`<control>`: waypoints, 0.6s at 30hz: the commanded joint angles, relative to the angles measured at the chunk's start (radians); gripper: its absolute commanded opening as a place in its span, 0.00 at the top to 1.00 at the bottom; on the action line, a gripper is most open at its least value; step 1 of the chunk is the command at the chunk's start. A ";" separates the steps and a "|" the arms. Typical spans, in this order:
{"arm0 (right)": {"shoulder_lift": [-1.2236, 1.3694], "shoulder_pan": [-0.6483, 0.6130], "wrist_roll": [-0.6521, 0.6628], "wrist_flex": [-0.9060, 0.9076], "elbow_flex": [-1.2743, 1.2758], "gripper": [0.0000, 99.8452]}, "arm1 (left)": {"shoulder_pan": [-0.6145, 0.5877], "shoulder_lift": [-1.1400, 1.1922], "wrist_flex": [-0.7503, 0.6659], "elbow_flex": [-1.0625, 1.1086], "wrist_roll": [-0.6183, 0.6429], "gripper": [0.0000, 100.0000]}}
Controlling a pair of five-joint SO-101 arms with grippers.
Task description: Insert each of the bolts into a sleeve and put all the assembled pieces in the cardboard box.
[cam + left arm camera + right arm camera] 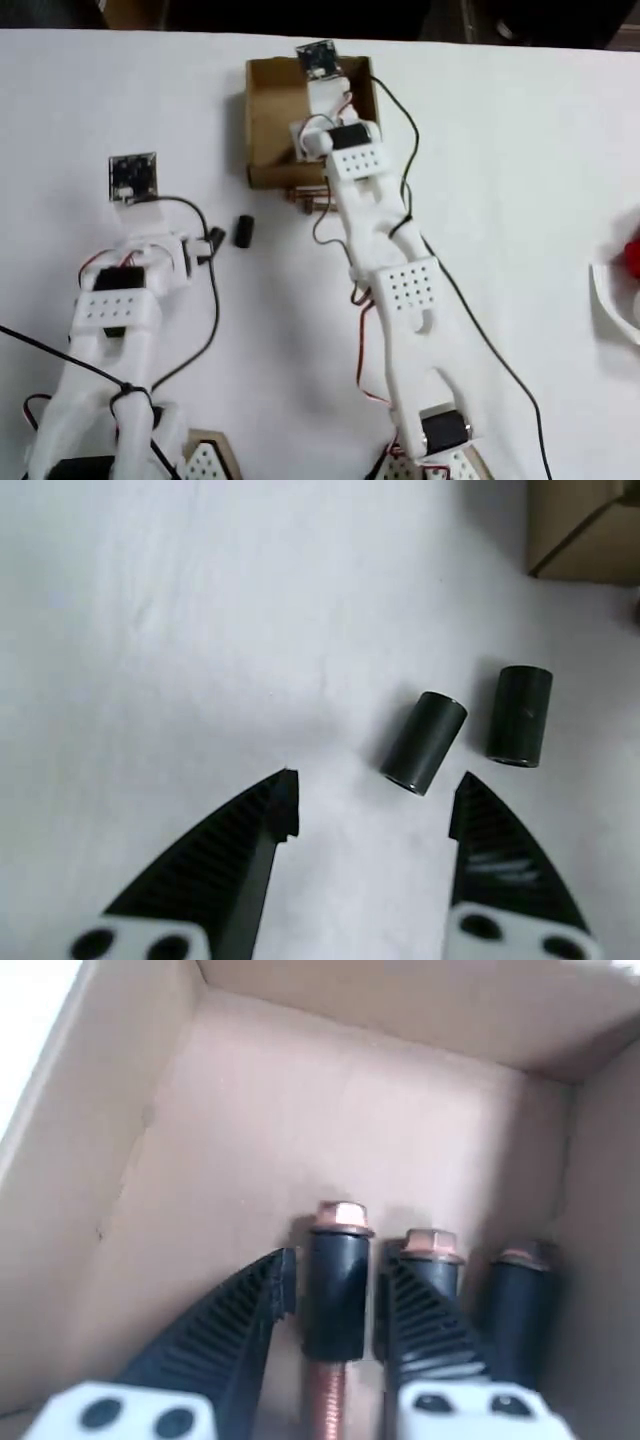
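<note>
well past halfway, judging by the count. three assembled pieces, each a black cylindrical sleeve with a copper hex-head bolt through it, lay side by side in the brown cardboard box (120, 1160) at the far middle of the white table (520, 150): the left piece (335, 1305), the middle piece (432, 1244) and the right piece (520, 1300).

the right gripper (338, 1265) was down inside the box, jaws apart and straddling the left piece, with a thin gap on each side. so that piece looked delivered, not clamped.

left to do: two bare black plastic sleeves on the table, the nearer sleeve (425, 742) and the farther sleeve (520, 716), just in front of the box's near-left corner. the left gripper (375, 790) hung low over the table by them, jaws wide apart and holding nothing, the nearer sleeve just ahead of the jaw tips.

what looked like loose copper bolts (308, 198) lay on the table against the box's near wall, partly under the right arm; count unclear. likely two more insertions and two more drops remained.
</note>
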 commanded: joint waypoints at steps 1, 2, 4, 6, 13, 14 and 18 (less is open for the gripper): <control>-0.018 0.012 0.008 -0.004 -0.052 0.87 | -0.011 -0.028 -0.017 -0.004 0.003 0.74; -0.018 0.012 0.008 -0.005 -0.052 0.87 | -0.011 -0.028 -0.017 -0.004 0.003 0.74; -0.024 0.012 0.008 -0.005 -0.054 0.87 | -0.011 -0.028 -0.017 -0.004 0.003 0.74; -0.027 0.012 0.008 -0.004 -0.060 0.87 | -0.011 -0.028 -0.017 -0.004 0.003 0.74; -0.077 0.012 0.009 0.211 -0.253 0.87 | -0.011 -0.034 -0.017 -0.007 0.003 0.74; -0.081 0.013 0.012 0.257 -0.278 0.87 | -0.011 -0.034 -0.017 -0.008 0.002 0.74; -0.079 0.007 0.147 0.432 -0.347 0.87 | -0.011 -0.034 -0.017 -0.008 0.000 0.74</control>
